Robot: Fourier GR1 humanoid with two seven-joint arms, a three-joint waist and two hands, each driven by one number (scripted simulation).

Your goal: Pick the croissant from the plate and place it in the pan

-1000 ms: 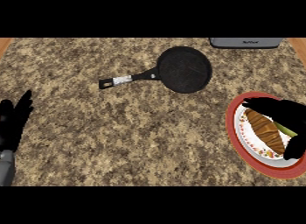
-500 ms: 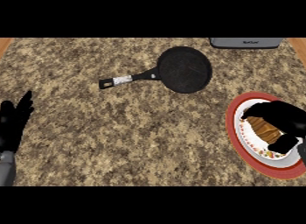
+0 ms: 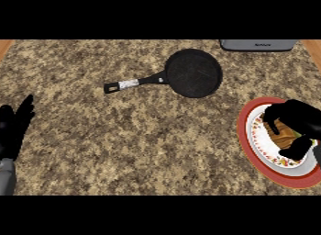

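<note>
A golden-brown croissant [image 3: 283, 137] lies on a white plate with a red rim [image 3: 246, 133] at the right of the counter. My right hand [image 3: 301, 121] is curled over the croissant, fingers and thumb on either side of it, hiding most of it. A black pan [image 3: 194, 73] with a black handle [image 3: 133, 84] sits up and to the left of the plate, with nothing in it. My left hand [image 3: 8, 131] rests open at the left edge, fingers up.
A grey appliance [image 3: 258, 44] sits at the counter's far edge, right of the pan. Wooden strips border the speckled stone counter at the far left and far right.
My right hand has closed in over the croissant, its fingers curling round it and covering more of it. The left hand and the pan have not moved.
</note>
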